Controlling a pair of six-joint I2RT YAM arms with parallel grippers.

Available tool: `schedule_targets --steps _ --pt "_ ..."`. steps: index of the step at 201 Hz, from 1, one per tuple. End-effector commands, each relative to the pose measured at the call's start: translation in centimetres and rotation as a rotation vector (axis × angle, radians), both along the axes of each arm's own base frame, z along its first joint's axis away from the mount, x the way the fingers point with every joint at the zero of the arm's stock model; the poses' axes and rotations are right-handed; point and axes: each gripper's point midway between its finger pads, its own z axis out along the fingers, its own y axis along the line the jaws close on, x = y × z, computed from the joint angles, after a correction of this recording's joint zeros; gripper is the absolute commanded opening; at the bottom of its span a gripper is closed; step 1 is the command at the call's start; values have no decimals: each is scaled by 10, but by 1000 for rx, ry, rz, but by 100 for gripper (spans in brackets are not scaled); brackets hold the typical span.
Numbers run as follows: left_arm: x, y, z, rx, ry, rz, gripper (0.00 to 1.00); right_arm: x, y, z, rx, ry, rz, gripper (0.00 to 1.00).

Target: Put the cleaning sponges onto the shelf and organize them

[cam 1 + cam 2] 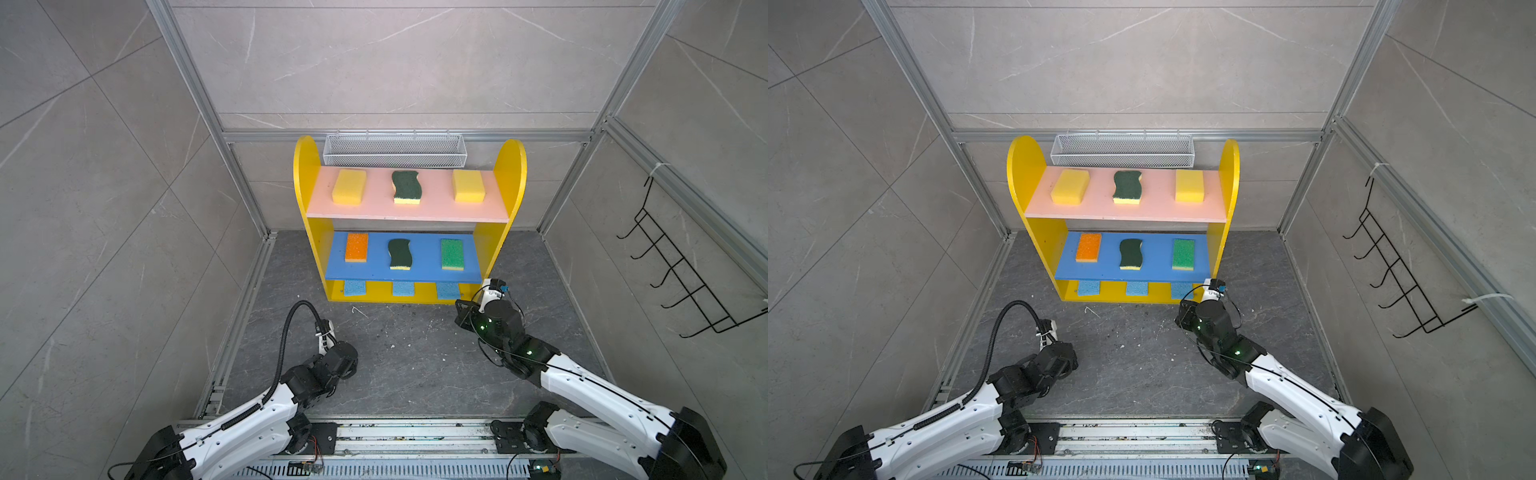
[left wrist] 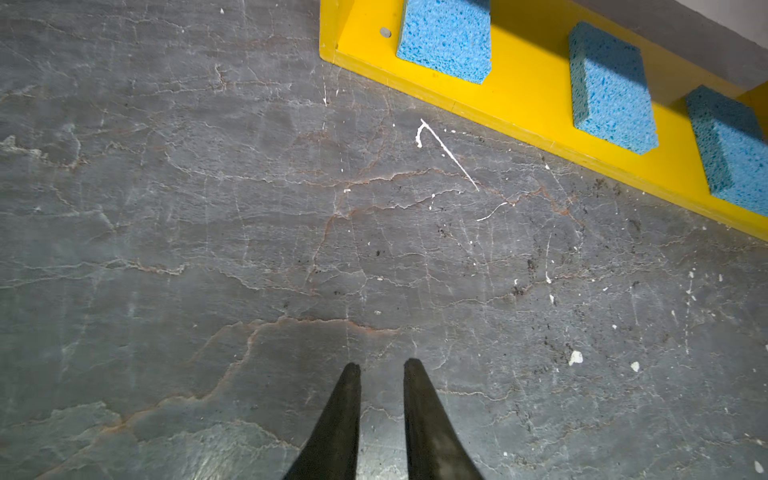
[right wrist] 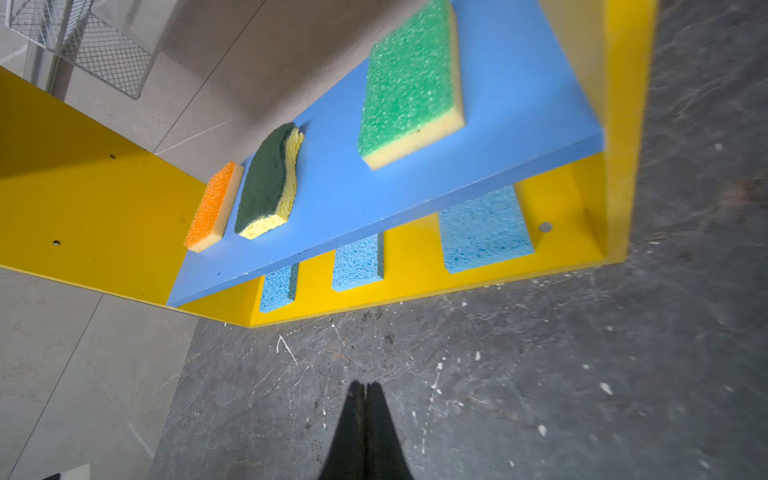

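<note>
The yellow shelf [image 1: 309, 232] stands at the back of the dark floor. On its pink upper board [image 1: 374, 210] lie two yellow sponges [image 1: 349, 186] [image 1: 468, 185] with a dark-green scourer [image 1: 406, 187] between them. Its blue lower board [image 1: 424, 268] carries an orange-topped sponge [image 1: 356, 247], a dark-green scourer [image 1: 400, 254] and a bright-green-topped sponge [image 3: 409, 83]. Three light-blue sponges [image 2: 444, 39] [image 2: 609, 87] [image 2: 731, 149] lie on the bottom board. My left gripper [image 2: 382, 365] hangs over bare floor, slightly open and empty. In front of the shelf's right end, my right gripper [image 3: 365, 384] is shut and empty.
A white wire mesh basket [image 1: 395, 149] hangs on the back wall just above the shelf. A black wire hook rack [image 1: 681, 266] is fixed to the right wall. Aluminium frame posts stand at the corners, and a metal rail [image 1: 415, 440] runs along the front.
</note>
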Motion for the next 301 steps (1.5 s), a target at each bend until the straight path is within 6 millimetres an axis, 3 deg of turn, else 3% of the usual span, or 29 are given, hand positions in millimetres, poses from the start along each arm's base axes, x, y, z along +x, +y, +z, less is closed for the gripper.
schedule_targets --steps 1,39,127,181,301 --pt "3 4 14 29 -22 7 24 -19 -23 -50 -111 142 -17 4" --pt "2 4 13 9 -10 20 24 -20 -14 -80 49 201 2 2" --pt "5 2 11 17 -7 26 24 10 -15 -132 241 271 -28 0" --pt "10 -3 7 40 4 24 24 29 -4 -138 340 257 -36 0" --pt "15 -8 7 54 10 20 24 59 -2 -166 605 211 -165 0"
